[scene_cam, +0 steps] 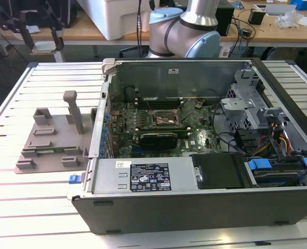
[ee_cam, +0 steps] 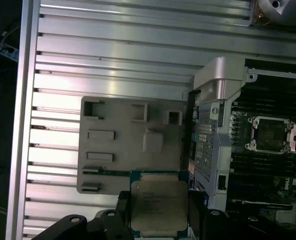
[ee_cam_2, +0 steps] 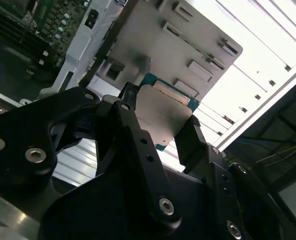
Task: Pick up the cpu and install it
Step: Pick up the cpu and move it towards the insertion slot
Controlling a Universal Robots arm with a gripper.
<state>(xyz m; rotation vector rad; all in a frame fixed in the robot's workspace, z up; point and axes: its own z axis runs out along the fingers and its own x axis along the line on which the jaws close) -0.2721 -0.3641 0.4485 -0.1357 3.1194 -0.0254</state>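
- the jaws were closed partway onto the cpu (ee_cam: 159, 207), with a black finger (ee_cam: 198, 202) pressed to each of two opposite edges. the grey metal top and the thin pale rim were left uncovered. holding it by the edges probably kept pressure off the contact face.
- in the second wrist view the cpu (ee_cam_2: 160, 112) hung in the air between the fingers, clear of the grey holder tray (ee_cam_2: 178, 45). it was near one edge of that tray, though whether over it or just past it could not be told.
- the tray (scene_cam: 44, 148) lay on the slatted desk (scene_cam: 39, 207) just beside the open computer case (scene_cam: 195, 207), likely so that parts travel only a short way to the board.
- the case lay on its side with the panel off, so the motherboard socket (scene_cam: 163, 119) faced upward and could be reached from above.
- in the first wrist view the socket (ee_cam: 270, 135) sat well apart from the cpu, inside the case wall. judged from that, the pick was done and the install was not.
- writing: the cpu's lid carried several faint lines of print, too small to read. a dark label (scene_cam: 149, 177) on the metal box at the case's front held dense print and marks, also illegible.
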